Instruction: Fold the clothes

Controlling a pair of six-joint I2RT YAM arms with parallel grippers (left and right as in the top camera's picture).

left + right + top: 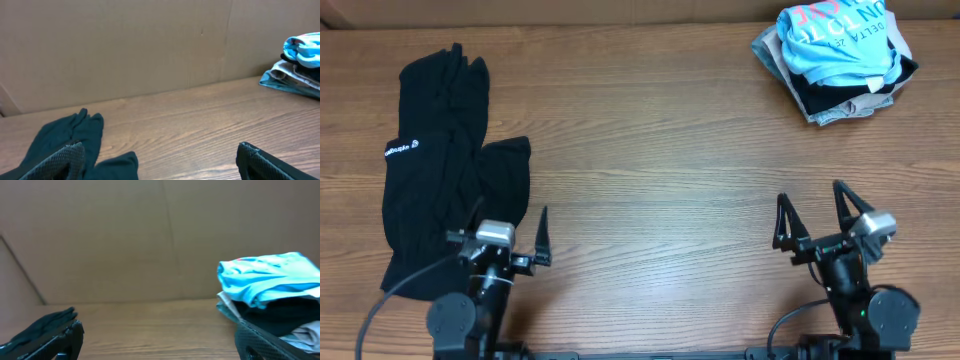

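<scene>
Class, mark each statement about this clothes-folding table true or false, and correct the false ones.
1. The black garment lies on the left side of the table. True.
2. The left gripper is shut on the black garment. False: it is open and holds nothing.
3. A light blue shirt tops the pile of clothes. True.
4. The pile of clothes sits between the two grippers. False: it is at the far right corner, beyond the right gripper.
</scene>
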